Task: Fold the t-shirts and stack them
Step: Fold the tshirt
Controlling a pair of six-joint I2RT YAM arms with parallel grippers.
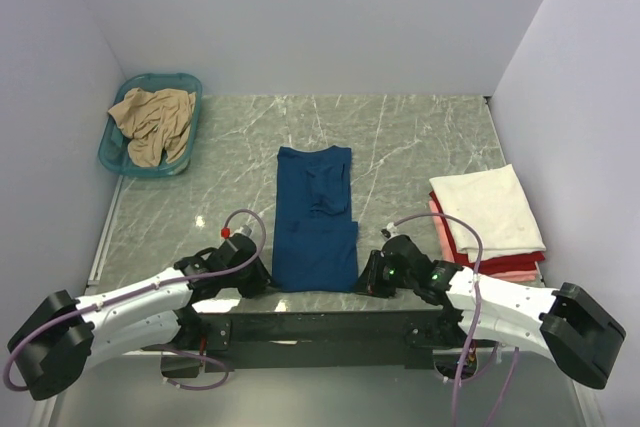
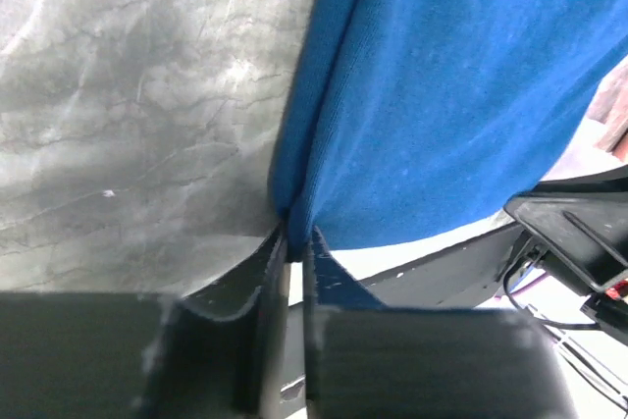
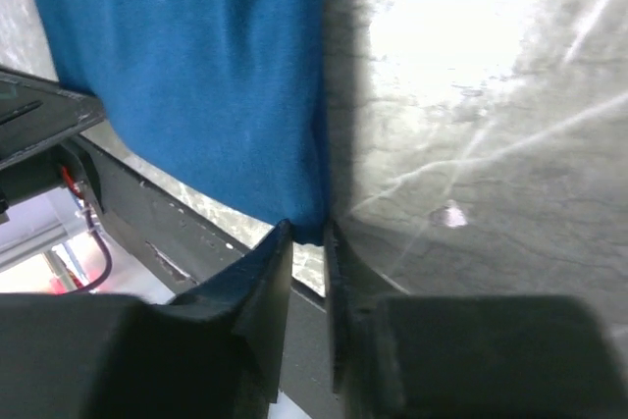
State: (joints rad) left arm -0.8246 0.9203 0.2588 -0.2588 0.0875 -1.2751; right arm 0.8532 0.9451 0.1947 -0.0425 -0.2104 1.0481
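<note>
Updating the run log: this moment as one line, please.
left gripper: shut on blue t-shirt, near-left corner | right gripper: shut on its near-right corner | tan t-shirt: in basket | folded stack: at right

Blue t-shirt (image 1: 316,222) folded lengthwise at centre, tan t-shirt (image 1: 152,122) crumpled far left, folded stack (image 1: 487,209) right

Setting reads as a robotics lab test cell. Bare white walls (image 1: 300,17) box in a marble-patterned desk (image 1: 420,147). The cabled left arm (image 1: 130,305) and right arm (image 1: 500,299) I drive are bolted to a black rail (image 1: 320,329) at its near edge.
</note>
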